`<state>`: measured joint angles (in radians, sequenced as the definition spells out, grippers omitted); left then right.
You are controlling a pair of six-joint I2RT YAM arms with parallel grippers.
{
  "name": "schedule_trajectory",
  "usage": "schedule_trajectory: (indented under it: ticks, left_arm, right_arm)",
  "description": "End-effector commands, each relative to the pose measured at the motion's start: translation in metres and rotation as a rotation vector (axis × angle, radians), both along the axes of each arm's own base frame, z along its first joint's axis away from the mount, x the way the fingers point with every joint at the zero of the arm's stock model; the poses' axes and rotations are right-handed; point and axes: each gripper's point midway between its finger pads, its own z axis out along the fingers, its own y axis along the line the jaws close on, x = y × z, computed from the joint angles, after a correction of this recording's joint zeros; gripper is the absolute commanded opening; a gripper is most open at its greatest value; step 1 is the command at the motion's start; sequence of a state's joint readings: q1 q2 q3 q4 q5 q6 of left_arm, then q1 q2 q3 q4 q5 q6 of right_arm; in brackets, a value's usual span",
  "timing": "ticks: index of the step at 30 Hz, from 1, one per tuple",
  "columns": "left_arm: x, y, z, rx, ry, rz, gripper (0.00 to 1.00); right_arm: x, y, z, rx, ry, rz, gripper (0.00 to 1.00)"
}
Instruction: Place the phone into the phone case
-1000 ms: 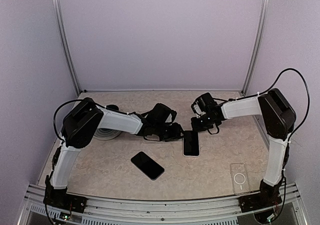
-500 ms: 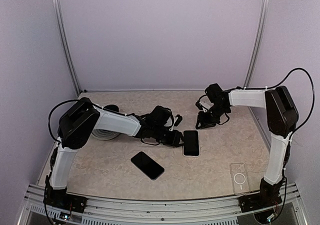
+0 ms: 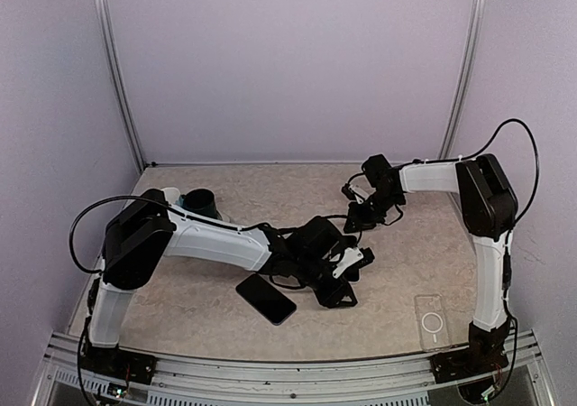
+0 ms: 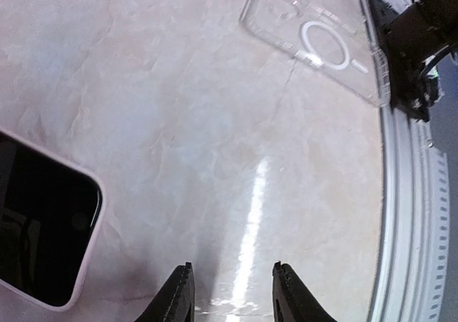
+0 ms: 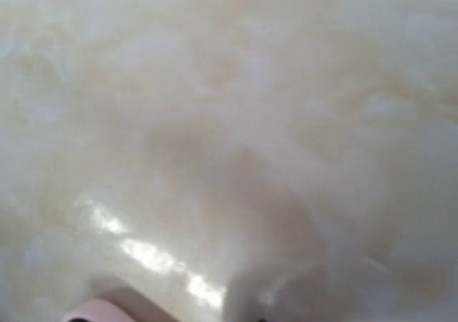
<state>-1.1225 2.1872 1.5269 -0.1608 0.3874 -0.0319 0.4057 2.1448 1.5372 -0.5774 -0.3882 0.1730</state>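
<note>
I judge this the approach: my left pincer hangs narrowly parted, empty, beside the pink-edged phone. Whether my right pincer is wide or closed I cannot tell. Next I must grip the phone's edges and carry it to the clear case by the near-right corner of the worktop.

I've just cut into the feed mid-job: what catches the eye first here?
The left gripper hangs open low over mid-table, nothing between its fingers, right beside a pink-edged phone. A black phone lies flat just to its left. The clear case sits empty at the near right corner.
</note>
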Motion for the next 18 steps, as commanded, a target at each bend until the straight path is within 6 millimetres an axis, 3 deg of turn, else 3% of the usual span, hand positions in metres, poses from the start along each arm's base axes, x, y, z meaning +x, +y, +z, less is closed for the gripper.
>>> schedule_trajectory:
  ticks: [1,8,14,18]
  left_arm:
    - [0.011,0.018,-0.034,0.109,-0.035,0.017,0.38]
    - [0.033,0.044,-0.059,0.210,-0.080,0.111,0.36]
    - [0.074,0.077,-0.063,0.243,-0.100,0.272,0.36]
    - [0.076,0.080,-0.056,0.220,-0.083,0.256,0.36]
  right_arm:
    - [-0.015,0.002,0.003,0.011,0.002,0.032,0.13]
    - [-0.056,-0.013,0.012,0.028,0.035,0.006,0.06]
    - [-0.100,-0.012,0.028,0.145,0.053,-0.003,0.05]
    - [-0.094,-0.030,0.035,0.059,-0.003,-0.062,0.09]
